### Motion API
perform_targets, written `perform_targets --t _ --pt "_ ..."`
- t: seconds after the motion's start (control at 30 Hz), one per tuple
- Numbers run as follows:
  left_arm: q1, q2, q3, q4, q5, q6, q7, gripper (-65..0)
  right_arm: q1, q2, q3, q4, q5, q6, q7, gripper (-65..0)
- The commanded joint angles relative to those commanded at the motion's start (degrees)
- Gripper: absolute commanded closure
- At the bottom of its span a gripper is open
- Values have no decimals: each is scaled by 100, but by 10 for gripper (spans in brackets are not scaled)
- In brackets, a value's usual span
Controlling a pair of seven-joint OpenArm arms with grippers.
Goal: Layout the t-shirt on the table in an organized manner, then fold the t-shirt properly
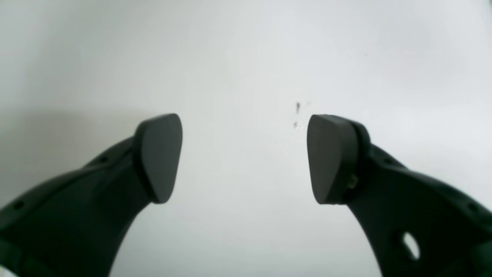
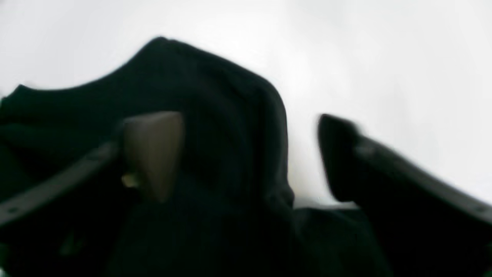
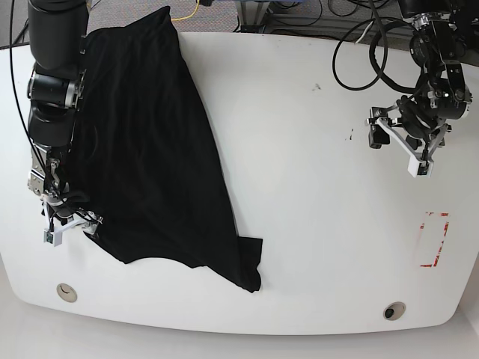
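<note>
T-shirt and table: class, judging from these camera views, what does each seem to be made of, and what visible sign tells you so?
The t-shirt looks like soft, matte black cloth, probably a knit: it lies in long folds and wrinkles with no shine. The table appears to be a hard, smooth white top, perhaps laminate or plastic: it is flat and evenly lit, with curved edges.

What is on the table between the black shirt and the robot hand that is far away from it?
Almost nothing. In the base view, bare white table stretches from the shirt to the left gripper, with only a few dark specks near the gripper.
</note>
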Motion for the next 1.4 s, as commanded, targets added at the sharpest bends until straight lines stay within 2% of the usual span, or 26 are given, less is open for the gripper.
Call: perform_targets --t 0.17,0.37,0.5,0.67,0.73,0.83,0.87,1.03,1.13,1.3,1.4 --pt "-18 35 554 0 0 0 0 -478 -589 -9 9 1187 0 9 -413 -650" --pt "-149 492 1081 0 9 0 0 -478 -1222 -97 9 2497 9 9 -818 -650" --pt "-246 800 1336 0 18 0 0 -478 -1442 -290 9 2963 9 9 -1152 -650" --pt "-299 941 1758 0 9 -53 0 -483 -1679 -431 9 3270 9 9 -1266 -650" --pt "-378 1029 1925 -18 26 -281 0 -483 -1758 -466 9 3323 9 9 -1266 -650" --pt "-431 1143 1987 -35 44 -862 0 -483 -1864 -501 9 3367 9 9 -1266 -650" --pt "-448 1231 1978 -35 44 -1143 0 -483 -1890 -501 9 3367 9 9 -1266 -650" --pt "-466 1424 1969 -53 53 -1749 -18 -483 -2004 -510 9 3358 9 9 -1266 -650" --pt "-624 1582 1978 -193 62 -1846 -167 -483 -2022 -510 9 3358 9 9 -1266 -650" --pt "-844 1705 1969 -1081 62 -1688 -431 -483 -2110 -510 9 3358 9 9 -1266 -650" --pt "-1046 1714 1969 -1662 18 -1679 -607 -483 -2127 -501 18 3358 9 9 -1266 -650"
